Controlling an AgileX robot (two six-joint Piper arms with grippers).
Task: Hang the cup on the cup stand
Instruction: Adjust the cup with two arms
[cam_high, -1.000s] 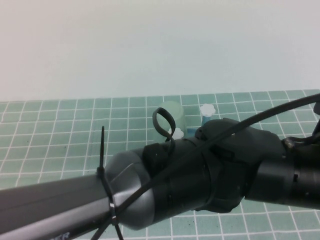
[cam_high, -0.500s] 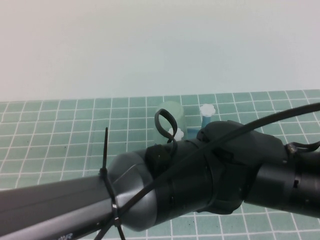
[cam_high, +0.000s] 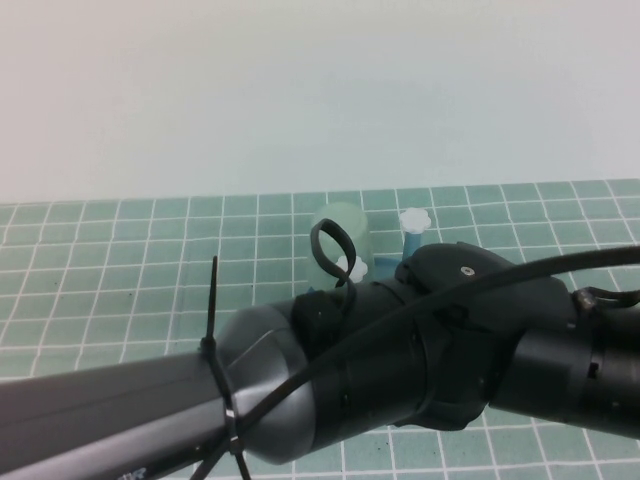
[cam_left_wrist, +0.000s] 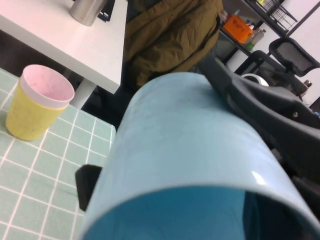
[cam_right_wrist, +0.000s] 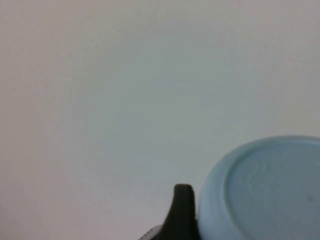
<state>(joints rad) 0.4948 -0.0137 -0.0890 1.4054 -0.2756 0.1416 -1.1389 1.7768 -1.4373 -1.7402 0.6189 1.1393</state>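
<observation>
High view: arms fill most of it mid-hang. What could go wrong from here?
1. Arms cover the cup stand; only two white knobs show, so peg alignment is hard to check.
2. The cup sits at the left hand with the right hand at its base; it may slip between them.
3. The pale green cup on the stand could get knocked.

A pale green cup (cam_high: 343, 228) hangs upside down on the cup stand — elsewhere, a yellow cup (cam_left_wrist: 36, 102) with pink inside.
</observation>
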